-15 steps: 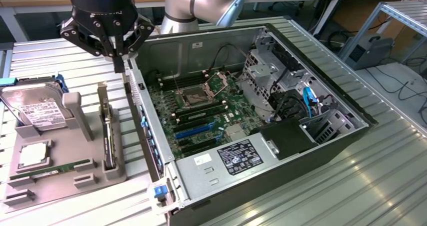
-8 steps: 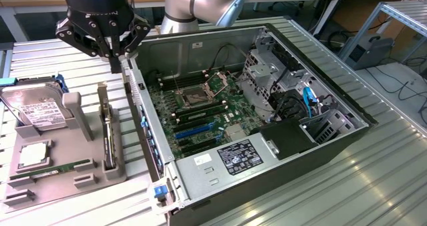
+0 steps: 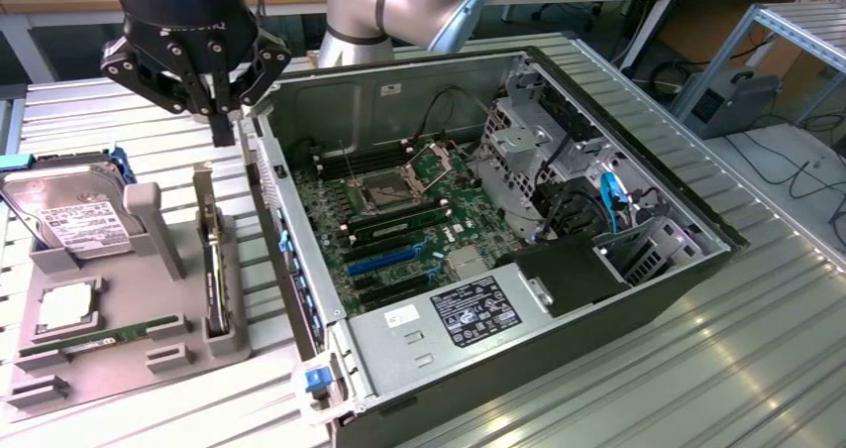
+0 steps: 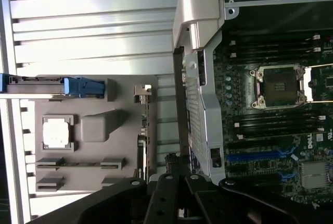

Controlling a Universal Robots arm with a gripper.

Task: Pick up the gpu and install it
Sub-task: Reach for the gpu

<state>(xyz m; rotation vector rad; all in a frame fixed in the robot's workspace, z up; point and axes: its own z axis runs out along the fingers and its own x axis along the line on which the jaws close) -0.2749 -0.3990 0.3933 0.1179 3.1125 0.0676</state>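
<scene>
Starting at the exterior view's left, a hard drive [image 3: 73, 220] leans upright at the back corner of the grey tray [image 3: 133, 369]. In front of it a processor chip [image 3: 66, 307] lies flat in its pocket, and a slim RAM stick [image 3: 113, 334] lies along the tray's front edge.

Further right, the gpu [image 3: 212, 260] stands on edge in the long slot along the tray edge nearest the computer case [image 3: 529, 349]. It lies lengthwise, front to back.

My gripper [image 3: 221, 121] hangs high over the gap between the tray and the case, fingers pressed together with nothing between them. It is well above the gpu and to the case side of its middle, not touching.

Just beside the tray, the case lies open with its motherboard [image 3: 396, 230] and bare processor socket [image 3: 392, 185] facing up.
</scene>
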